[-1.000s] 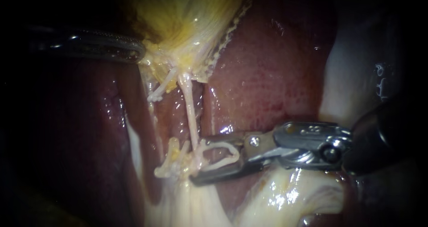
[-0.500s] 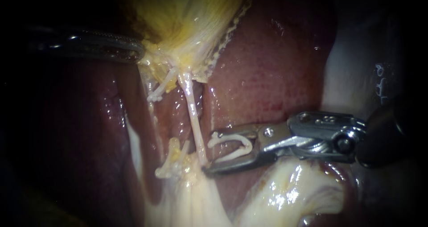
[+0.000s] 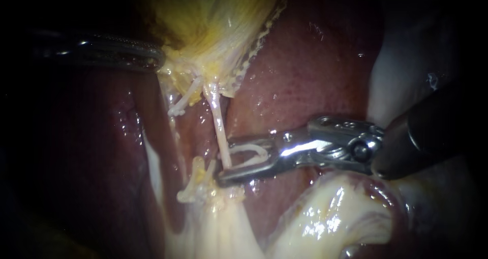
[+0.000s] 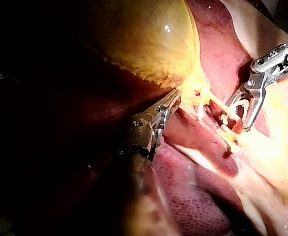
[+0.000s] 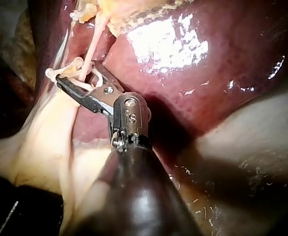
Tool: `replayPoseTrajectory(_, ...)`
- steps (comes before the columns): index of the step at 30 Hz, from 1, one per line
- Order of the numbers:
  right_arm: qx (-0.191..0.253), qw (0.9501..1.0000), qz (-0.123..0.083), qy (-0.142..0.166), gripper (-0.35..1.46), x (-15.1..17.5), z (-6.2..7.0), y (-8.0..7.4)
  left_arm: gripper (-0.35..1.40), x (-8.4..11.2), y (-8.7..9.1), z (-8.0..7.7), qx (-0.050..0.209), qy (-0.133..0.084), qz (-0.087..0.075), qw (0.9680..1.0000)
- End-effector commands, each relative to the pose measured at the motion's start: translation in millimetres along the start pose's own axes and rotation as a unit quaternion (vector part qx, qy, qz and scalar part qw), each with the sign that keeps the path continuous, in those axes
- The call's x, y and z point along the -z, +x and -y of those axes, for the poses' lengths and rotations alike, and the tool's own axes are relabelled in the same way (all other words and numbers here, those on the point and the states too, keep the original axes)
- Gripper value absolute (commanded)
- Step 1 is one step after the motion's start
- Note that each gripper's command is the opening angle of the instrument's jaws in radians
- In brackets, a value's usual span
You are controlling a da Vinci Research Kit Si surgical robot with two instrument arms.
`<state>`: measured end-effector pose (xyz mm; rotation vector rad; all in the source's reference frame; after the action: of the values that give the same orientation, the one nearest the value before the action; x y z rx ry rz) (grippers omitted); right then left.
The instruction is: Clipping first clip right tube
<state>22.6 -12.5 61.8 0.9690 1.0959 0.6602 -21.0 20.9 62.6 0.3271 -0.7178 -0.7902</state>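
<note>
The right instrument (image 3: 226, 159) holds an unclosed clip (image 3: 249, 148) in its jaws astride the right tube (image 3: 218, 124), squeezing yet to come, while the left instrument (image 3: 155, 59) clamps the gallbladder (image 3: 213, 25).

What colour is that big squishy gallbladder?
The gallbladder is yellow, a bit greenish and shiny. It shows best in the left wrist view.

Light pools around right instrument's pincer (image 3: 226, 161) and the clip (image 3: 252, 148) in it; gallbladder (image 3: 213, 15) lit too. Wet glare on liver (image 3: 305, 76) beside the pincer. Shadow over left instrument (image 3: 112, 50), dark falloff beyond.
</note>
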Motion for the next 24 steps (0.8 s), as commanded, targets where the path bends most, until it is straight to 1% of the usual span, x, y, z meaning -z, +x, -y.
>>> replayPoseTrajectory(1,-0.001,1.0000,-0.003,0.008,0.50,-0.2,0.3,0.2,-0.35,0.0,0.0,0.0,0.000,0.000,0.000,1.0000)
replayPoseTrajectory(5,-0.018,0.9987,-0.011,0.047,0.50,-1.0,1.4,0.4,-0.35,-0.1,0.0,0.0,0.000,0.000,0.000,1.0000)
replayPoseTrajectory(8,-0.025,0.9975,-0.014,0.065,0.50,-1.1,2.1,0.4,-0.35,-0.1,0.1,0.0,0.000,0.001,0.000,1.0000)
replayPoseTrajectory(13,-0.033,0.9962,-0.002,0.080,0.49,-0.6,3.1,0.2,-0.35,0.0,0.1,0.0,0.000,0.001,0.000,1.0000)
replayPoseTrajectory(15,-0.033,0.9960,-0.002,0.083,0.48,-0.6,3.3,0.1,-0.35,0.0,0.1,0.0,0.000,0.001,0.000,1.0000)
replayPoseTrajectory(17,-0.033,0.9958,-0.002,0.085,0.47,-0.6,3.3,0.2,-0.35,-0.1,0.1,0.0,0.000,0.001,0.000,1.0000)
replayPoseTrajectory(20,-0.033,0.9956,-0.002,0.088,0.40,-0.5,3.1,0.2,-0.35,-0.1,0.1,0.0,0.000,0.001,0.000,1.0000)
replayPoseTrajectory(24,-0.034,0.9960,-0.007,0.083,0.26,-0.3,2.1,0.4,-0.35,-0.1,0.1,0.0,0.000,0.001,0.000,1.0000)
